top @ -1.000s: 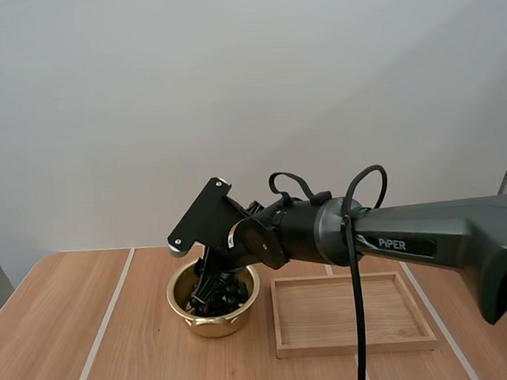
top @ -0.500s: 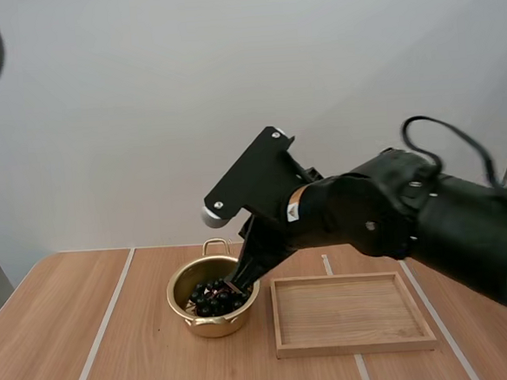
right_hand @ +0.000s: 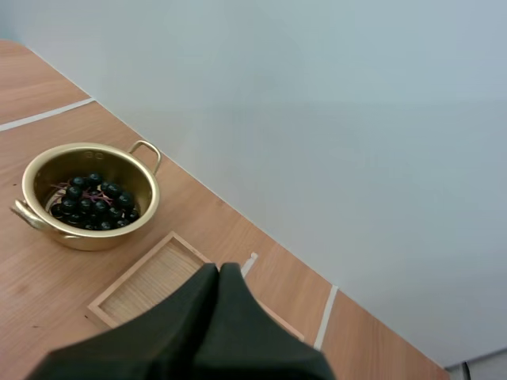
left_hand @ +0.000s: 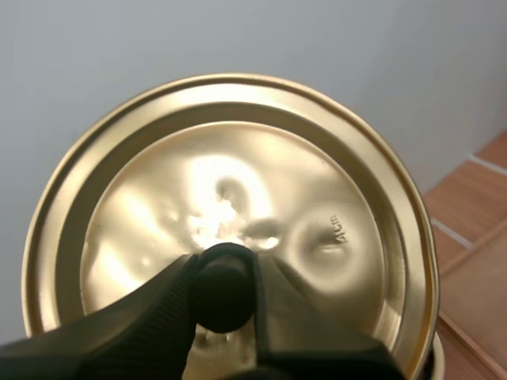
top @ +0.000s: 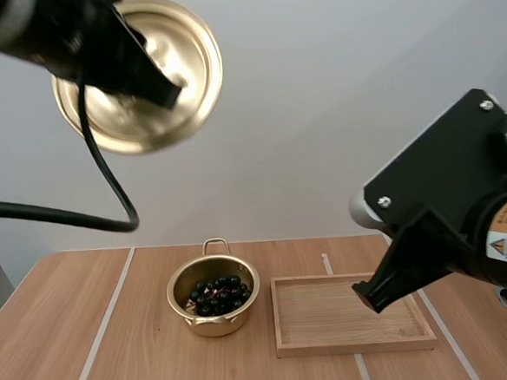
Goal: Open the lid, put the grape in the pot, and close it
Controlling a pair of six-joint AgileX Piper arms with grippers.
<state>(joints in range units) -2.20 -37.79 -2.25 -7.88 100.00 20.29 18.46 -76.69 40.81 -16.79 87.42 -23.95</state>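
The gold pot [top: 180,286] stands open on the table with the bunch of dark grapes [top: 217,296] inside it. High above and to its left, my left gripper [top: 155,82] is shut on the black knob of the gold lid [top: 144,119], whose top faces the camera. In the left wrist view the fingers [left_hand: 170,297] pinch the knob against the lid [left_hand: 317,198]. My right gripper [top: 373,300] hangs shut and empty over the wooden tray [top: 351,344]. From the right wrist, its tips [right_hand: 219,271] lie together above the tray [right_hand: 146,285], with the pot [right_hand: 119,229] and grapes [right_hand: 91,202] beyond.
The wooden tray lies just right of the pot and holds nothing. Bare tabletop with pale seams [top: 102,327] stretches left of the pot and along the front.
My right gripper released the grapes into the pot, shut, and drew back to the right over the tray. My left arm has brought the lid into view at the upper left.
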